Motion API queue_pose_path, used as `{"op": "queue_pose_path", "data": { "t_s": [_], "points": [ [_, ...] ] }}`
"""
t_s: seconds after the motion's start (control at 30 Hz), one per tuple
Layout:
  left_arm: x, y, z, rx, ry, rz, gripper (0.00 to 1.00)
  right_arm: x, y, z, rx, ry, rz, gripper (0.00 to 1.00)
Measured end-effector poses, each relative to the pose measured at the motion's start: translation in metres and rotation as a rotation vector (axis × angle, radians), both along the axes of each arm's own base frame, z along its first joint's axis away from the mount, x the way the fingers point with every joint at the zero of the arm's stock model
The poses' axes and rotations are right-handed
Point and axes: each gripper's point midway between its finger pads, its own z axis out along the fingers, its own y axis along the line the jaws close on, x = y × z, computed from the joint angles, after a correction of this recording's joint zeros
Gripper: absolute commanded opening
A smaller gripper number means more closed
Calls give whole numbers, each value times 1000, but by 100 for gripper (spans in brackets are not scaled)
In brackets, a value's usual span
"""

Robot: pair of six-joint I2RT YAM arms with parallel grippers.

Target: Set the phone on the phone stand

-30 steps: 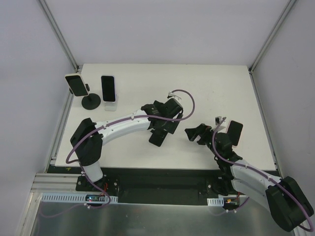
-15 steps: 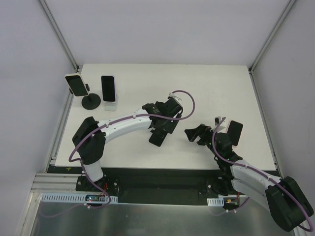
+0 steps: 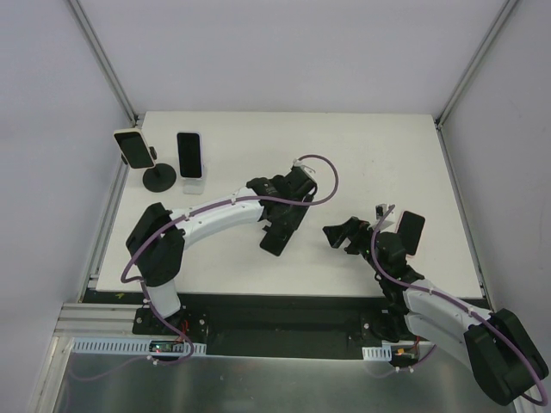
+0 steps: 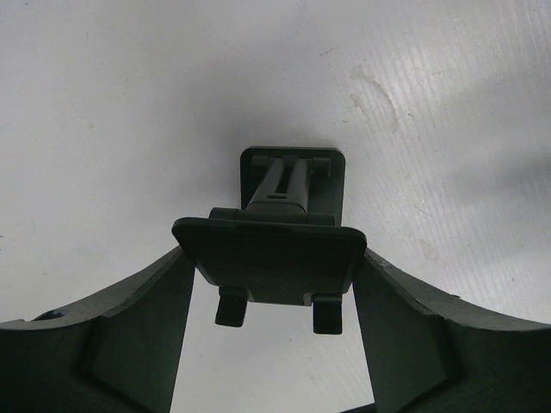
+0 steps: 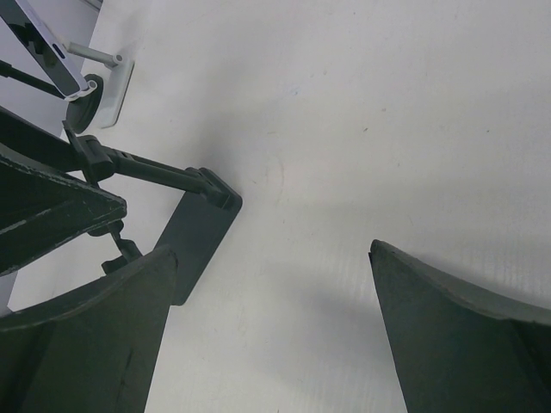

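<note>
A black phone stand (image 3: pixel 274 243) stands at the table's middle. In the left wrist view its tilted plate (image 4: pixel 271 258) with two lips sits between my fingers, above its base (image 4: pixel 293 168). My left gripper (image 3: pixel 281 225) is shut on the plate's side edges (image 4: pixel 274 284). My right gripper (image 3: pixel 338 234) is open and empty just right of the stand, whose base (image 5: pixel 194 245) shows in the right wrist view ahead of the left finger (image 5: pixel 103 327). A white-edged phone (image 3: pixel 189 153) leans on a white stand at the far left.
Another phone (image 3: pixel 132 146) sits on a round black stand (image 3: pixel 159 179) at the far left edge; it also shows in the right wrist view (image 5: pixel 39 39). Grey walls enclose the white table (image 3: pixel 379 155) on three sides.
The left wrist has shifted slightly over the stand. The stand and the right arm have hardly moved.
</note>
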Motion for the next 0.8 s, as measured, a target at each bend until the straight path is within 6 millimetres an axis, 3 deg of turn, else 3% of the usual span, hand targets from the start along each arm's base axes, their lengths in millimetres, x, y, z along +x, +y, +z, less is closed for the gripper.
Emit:
{"op": "queue_pose_path", "data": {
  "t_s": [0.07,0.1,0.2,0.33,0.4,0.5,0.57,0.7,0.8],
  "points": [
    [1,0,1,-6,4,1,41,0,0,0,0,0,0,96],
    [2,0,1,-9,6,1,27,0,0,0,0,0,0,96],
    [4,1,1,-15,12,0,0,0,0,0,0,0,-1,96],
    [15,6,3,-31,7,28,0,0,-1,-1,0,1,-2,96],
    [33,22,5,-32,-4,90,0,0,-1,-1,-1,1,-2,96],
    [72,54,18,-41,-51,219,0,-1,0,-1,1,-2,5,96],
    [108,79,36,-57,-114,316,0,-2,1,0,3,-6,15,96],
    [170,112,65,-91,-225,437,0,-4,2,3,7,-27,31,96],
    [201,129,72,-94,-267,486,0,-5,3,7,12,-45,41,96]
  ]
}}
